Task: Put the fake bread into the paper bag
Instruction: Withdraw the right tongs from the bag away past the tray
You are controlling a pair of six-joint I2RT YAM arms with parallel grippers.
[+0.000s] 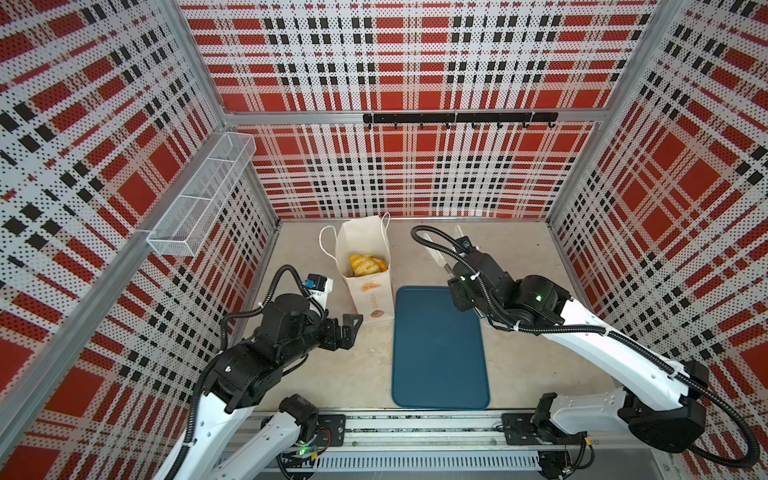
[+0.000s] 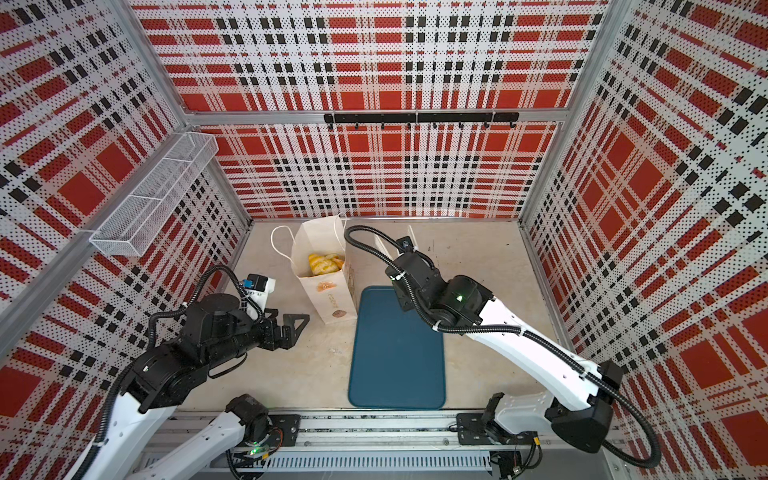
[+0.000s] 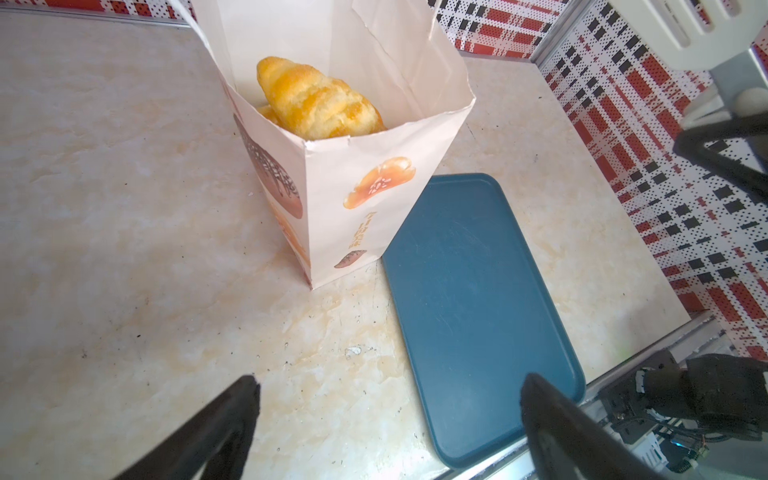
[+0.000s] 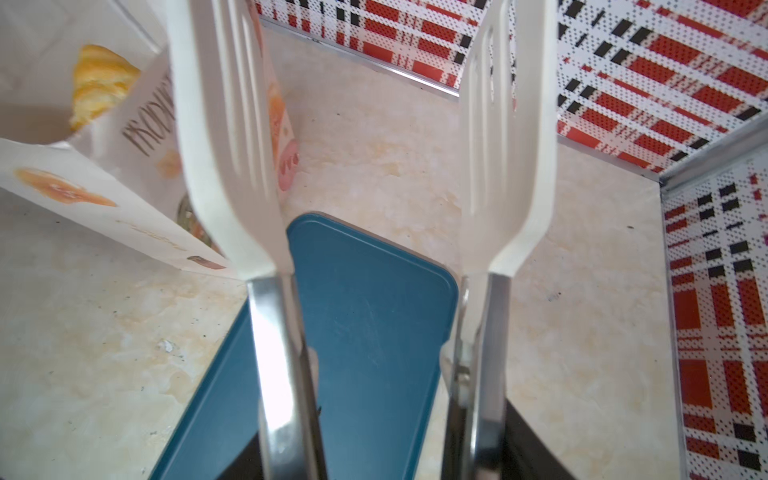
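The white paper bag (image 1: 371, 297) (image 2: 330, 296) stands open and upright at the back of the table. Golden striped fake bread (image 1: 365, 264) (image 2: 325, 263) fills it near the rim, with a croissant (image 3: 316, 102) (image 4: 99, 83) on top. My left gripper (image 1: 352, 328) (image 3: 388, 382) hovers open and empty just left of the bag's base. My right gripper (image 1: 451, 268) (image 4: 382, 449) is raised right of the bag, wide open with white tongs (image 1: 434, 249) (image 4: 224, 124) between its fingers. The tongs' blades stand apart with nothing between them.
A flat dark teal tray (image 1: 440, 349) (image 3: 478, 311) lies bare beside the bag's right front corner, under the right arm. A white wire basket (image 1: 199, 199) hangs on the left wall. A black hook rail (image 1: 457, 118) crosses the back wall.
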